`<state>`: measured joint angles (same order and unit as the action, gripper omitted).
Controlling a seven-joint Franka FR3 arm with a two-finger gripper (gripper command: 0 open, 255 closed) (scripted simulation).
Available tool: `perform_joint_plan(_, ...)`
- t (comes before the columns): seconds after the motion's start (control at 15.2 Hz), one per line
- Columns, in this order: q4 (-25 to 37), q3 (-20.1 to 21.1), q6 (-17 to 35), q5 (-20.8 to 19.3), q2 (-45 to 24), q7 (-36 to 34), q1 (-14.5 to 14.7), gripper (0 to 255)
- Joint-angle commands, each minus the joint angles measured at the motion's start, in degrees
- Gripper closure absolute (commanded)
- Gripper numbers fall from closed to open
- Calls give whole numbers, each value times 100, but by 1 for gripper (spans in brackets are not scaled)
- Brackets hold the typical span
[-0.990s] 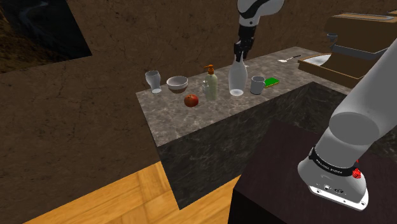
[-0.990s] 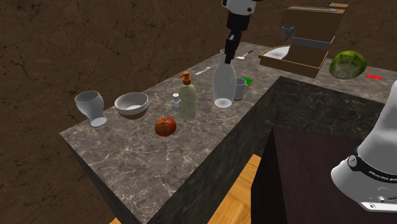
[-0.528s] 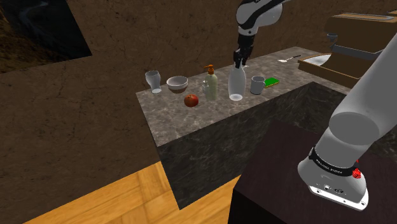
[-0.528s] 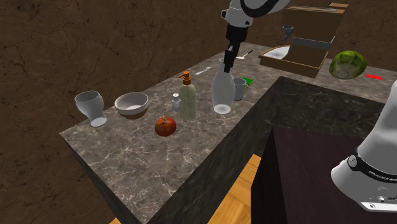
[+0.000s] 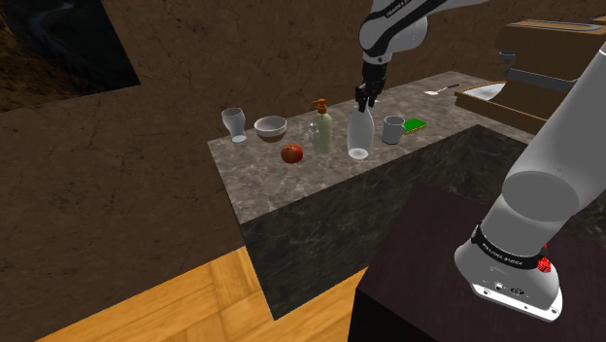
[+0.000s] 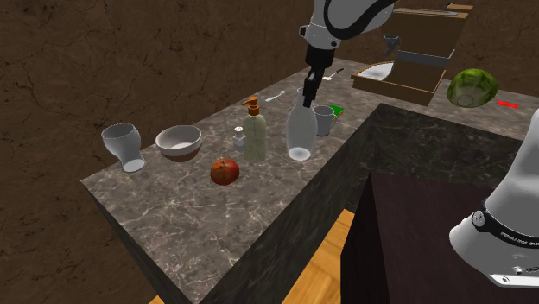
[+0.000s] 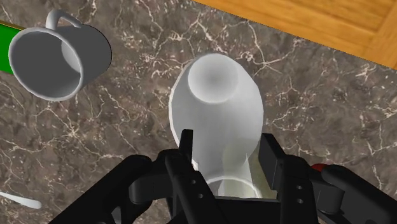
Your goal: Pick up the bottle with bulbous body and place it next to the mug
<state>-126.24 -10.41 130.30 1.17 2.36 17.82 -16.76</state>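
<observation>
Grey marbled bench [image 5: 280, 182] carries, from the shoulder view's left, a glass [image 5: 233, 123], a bowl [image 5: 271, 127], a red apple [image 5: 292, 153] and a soap dispenser [image 5: 320, 127]. Next comes the pale bulbous bottle [image 5: 359, 136], its neck clasped between the black jaws, with the grey mug [image 5: 392, 129] near it.

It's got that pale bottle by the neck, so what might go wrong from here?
1. The tool pinches the bottle only at its narrow neck, with the wide body hanging below, so it might slip or swing.
2. The mug and the soap dispenser stand close on either side, so a swinging bottle might knock one over.
</observation>
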Motion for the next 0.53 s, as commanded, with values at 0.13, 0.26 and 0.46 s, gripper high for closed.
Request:
perform_joint_plan(0.13, -2, 0, 7, 1, 0, 1, 0, 255)
perform_joint_plan(0.26, -2, 0, 7, 1, 0, 1, 0, 0)
perform_joint_plan(0.46, 0, 0, 8, 1, -2, 1, 0, 0)
